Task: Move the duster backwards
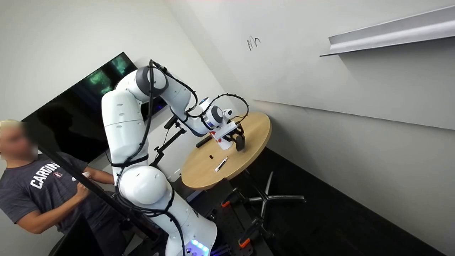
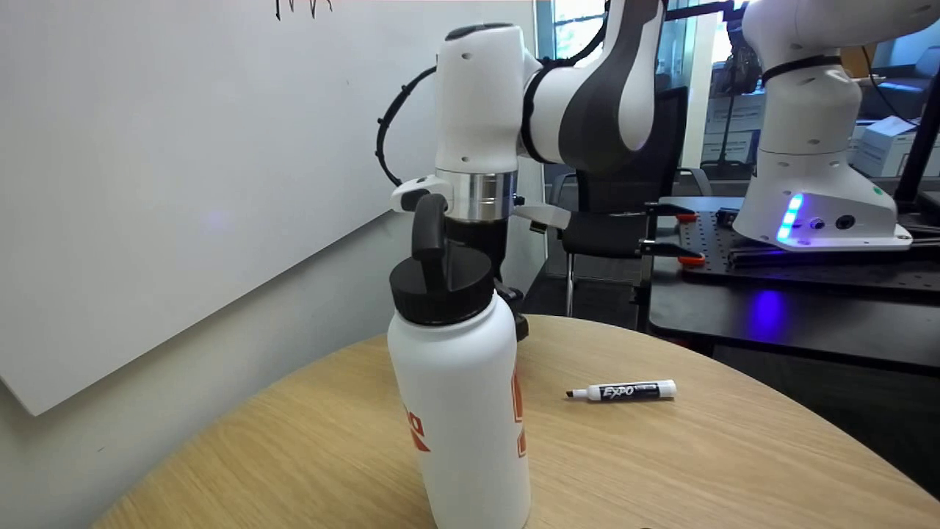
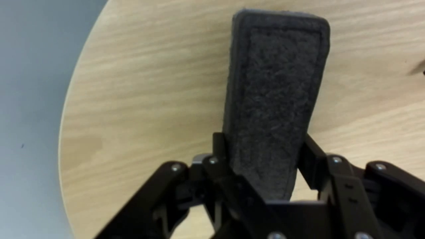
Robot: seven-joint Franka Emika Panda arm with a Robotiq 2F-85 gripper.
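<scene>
The duster, a black felt eraser (image 3: 277,83), sat in the Robotiq gripper (image 3: 264,151), whose fingers (image 3: 311,162) were narrowed to the eraser's width, one against each long side. The step in hand was judged to be the backward transfer; which direction counted as backwards was not evident and needed confirming first. The grip lay toward one end; the longer free part projected beyond the fingers and was judged prone to pivot under drag. Constant grip force and slow, straight travel were therefore advisable. Contact between the eraser and the round wooden tabletop (image 1: 199,174) could not be confirmed; if raised, the eraser required full, gentle seating before release. The tabletop's curved edge set a limit to travel. In both exterior views the white water bottle (image 2: 466,404) stood upright near the gripper, so clearance to it took priority. The uncapped Expo marker (image 2: 624,391) lay farther off and was liable to roll if nudged. The whiteboard (image 1: 320,85) stood beyond the tabletop.
</scene>
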